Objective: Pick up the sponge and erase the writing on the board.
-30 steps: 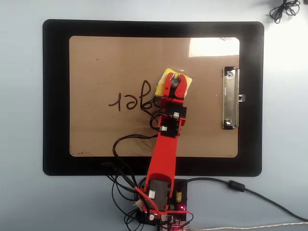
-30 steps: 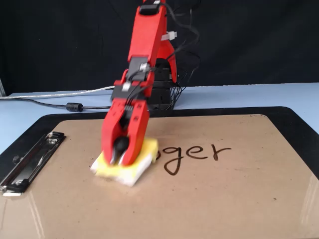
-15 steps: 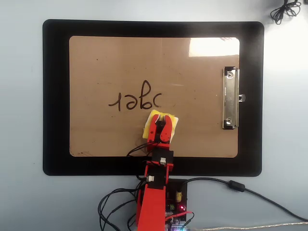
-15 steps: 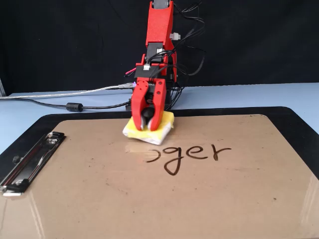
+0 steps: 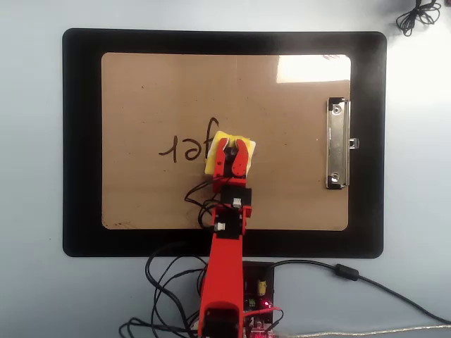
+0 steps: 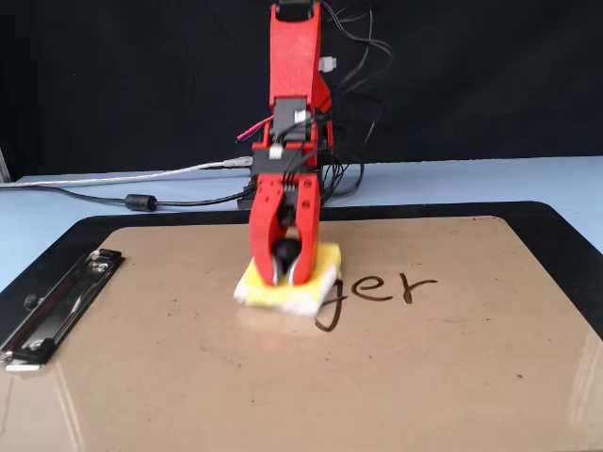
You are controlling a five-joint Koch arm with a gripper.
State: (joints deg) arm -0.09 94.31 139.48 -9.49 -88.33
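End effector [image 6: 285, 275] down on sponge [image 6: 311, 290]

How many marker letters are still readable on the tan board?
3: the handwritten letters "ger" on the tan clipboard board, right of the yellow sponge in the fixed view. Others may be hidden under it.

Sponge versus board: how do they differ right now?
The sponge is small, square and yellow with a white underlayer; the board is large, tan and rectangular, with a metal clip. The sponge sits under the pincer; the board lies flat on the black mat, bearing the writing. Both lie flat.
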